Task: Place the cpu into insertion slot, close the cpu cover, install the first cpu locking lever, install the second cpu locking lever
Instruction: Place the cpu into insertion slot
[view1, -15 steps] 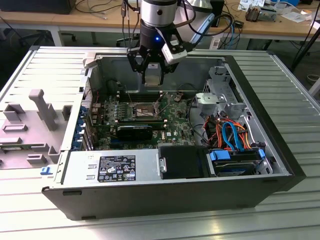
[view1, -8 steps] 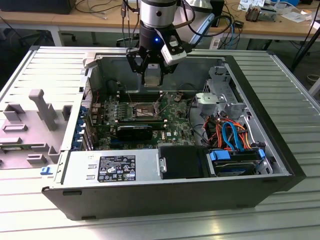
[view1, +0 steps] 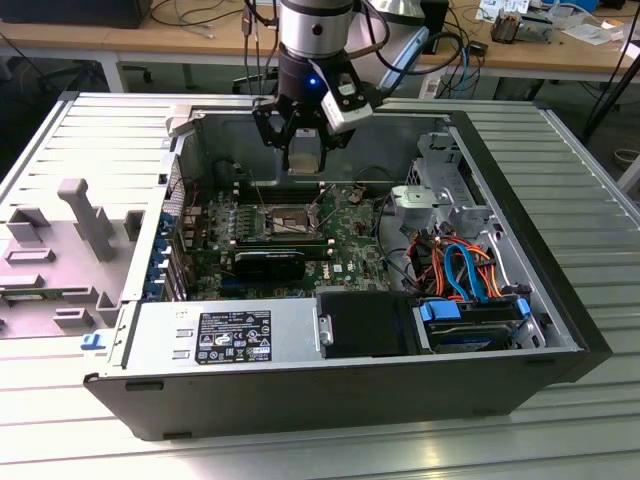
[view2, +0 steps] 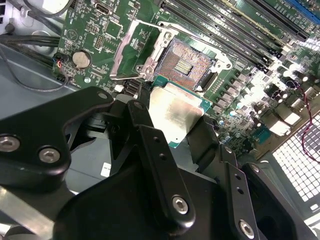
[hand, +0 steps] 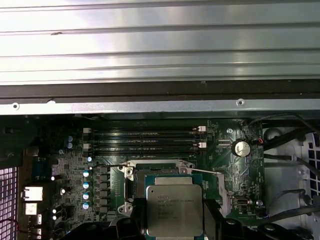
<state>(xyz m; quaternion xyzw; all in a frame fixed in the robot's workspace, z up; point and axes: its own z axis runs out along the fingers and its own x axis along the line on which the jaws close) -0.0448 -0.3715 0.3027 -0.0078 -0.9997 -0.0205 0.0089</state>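
The fingers (view2: 150, 145) are clenching the cpu (view2: 175, 115) by two opposite edges. The chip is hanging well above the insertion slot (view2: 187, 62), metal top up and not yet seated. To do this step well, I judge the chip should be kept level and square to the slot's silvery rim and brought straight down with no sideways slide, since the contact field looks delicate. The grip should be loosening only once the chip is lying flat inside. The cpu cover (view2: 121, 52) is standing swung open beside the slot, so nothing seems to be blocking the way down. The second wrist view is showing the slot's bare dark centre and the gap between chip and slot. The first wrist view, looking down on the chip's top, is covering much of the slot with the chip, but is showing its edges running parallel to the rim. The exterior view is showing the computer case (view1: 350, 405) lying open on the bench (view1: 600, 400).
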